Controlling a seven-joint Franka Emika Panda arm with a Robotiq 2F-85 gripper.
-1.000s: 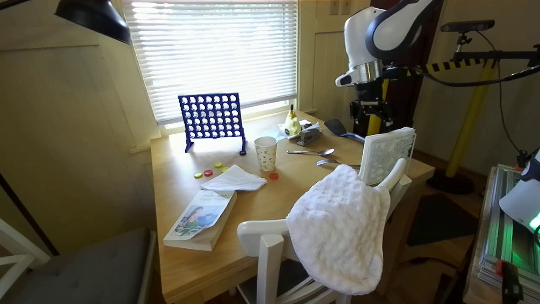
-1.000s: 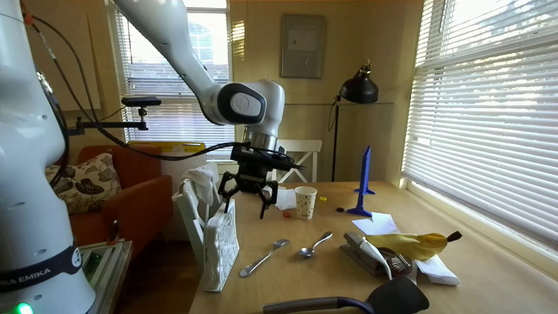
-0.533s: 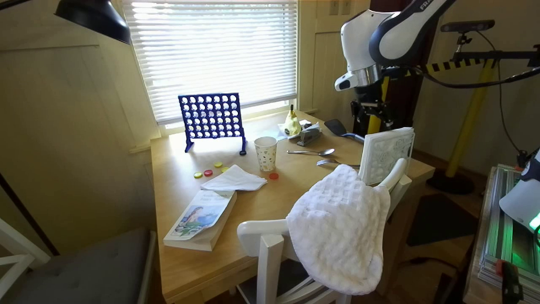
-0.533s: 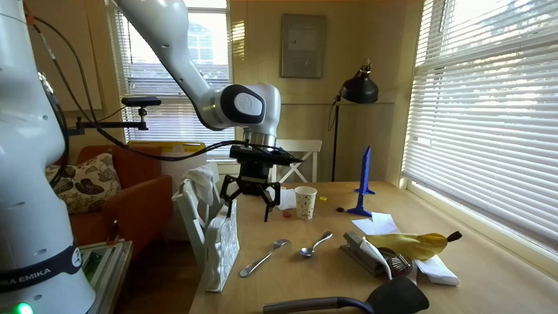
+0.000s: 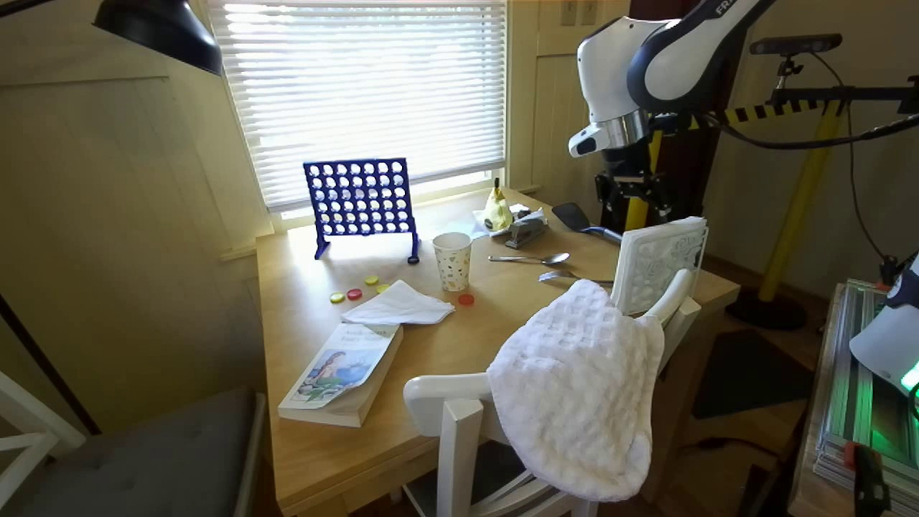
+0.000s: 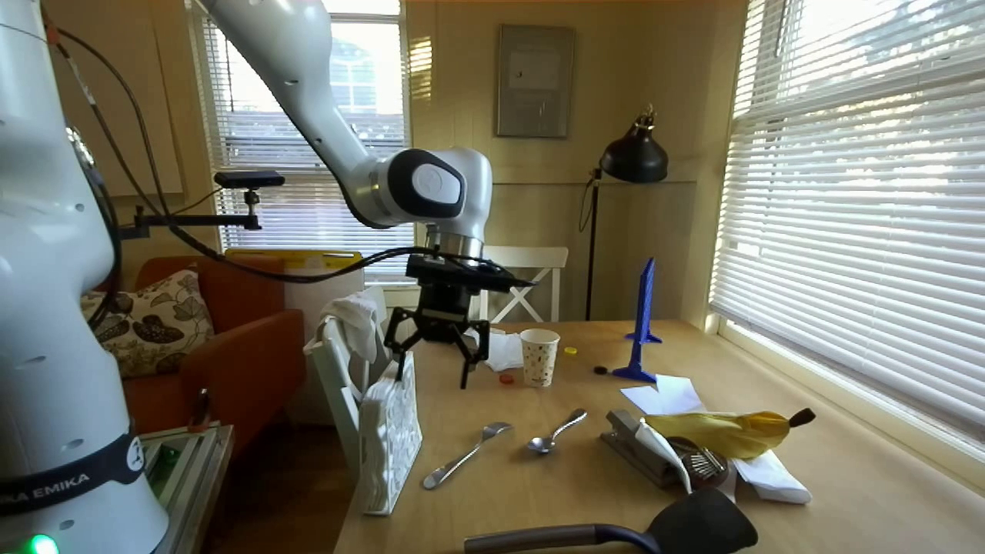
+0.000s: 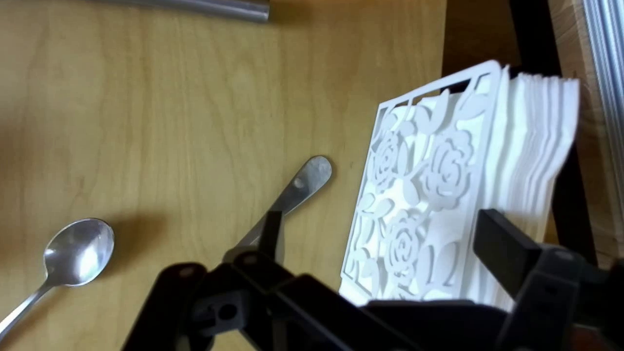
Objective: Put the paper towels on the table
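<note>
light tan wood forms the surface [image 7: 195,97], where the paper towels [image 7: 526,146] stand upright in a white rose-cut napkin holder [image 7: 446,170] below the jaws, which are spread wide and hold nothing. because one fingertip [image 7: 507,248] appears to sit over the folded edges rather than past them, a straight drop might crumple sheets or tip the narrow holder toward the white chair [image 5: 445,391] just beyond it. lower down, on the opposite fingertip's side, a fork [image 7: 292,195] could get knocked, with a spoon [image 7: 80,251] farther out.

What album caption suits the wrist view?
Open gripper near paper towels in a rose-patterned holder, a spoon on the table.
</note>
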